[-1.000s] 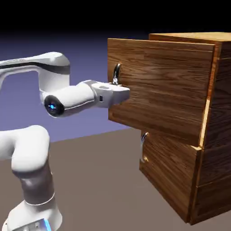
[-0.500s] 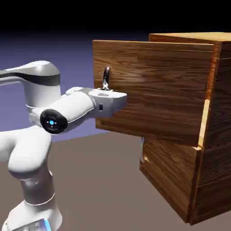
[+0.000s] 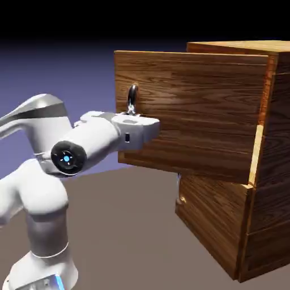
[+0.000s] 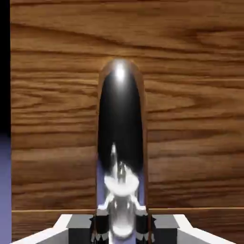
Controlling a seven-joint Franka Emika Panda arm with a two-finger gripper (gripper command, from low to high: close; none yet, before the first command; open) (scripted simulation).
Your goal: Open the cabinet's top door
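Observation:
The dark-brown wood-grain cabinet [image 3: 260, 158] stands at the right of the exterior view. Its top door [image 3: 192, 107] is drawn well out toward the left, showing pale wood edging along its side. My gripper [image 3: 135, 116] is shut on the top door's curved silver handle [image 3: 132, 97], whose upper end rises above the hand. In the hand view the handle [image 4: 121, 138] runs up the middle as a tall shiny arch against the door's wood [image 4: 190, 119], pinched at its base between my fingertips [image 4: 99, 224]. The lower panel [image 3: 209, 221] sits flush, its handle [image 3: 180, 187] partly hidden under the top door.
The white arm [image 3: 68, 156] rises from the lower left, with its elbow bent close to the base. The brown floor [image 3: 130, 238] stretches in front of the cabinet. The backdrop is blue-violet.
The top door has slid further out to the left with my gripper on its handle. The arm has folded back and down toward its base. Most of the movement came in the first half second.

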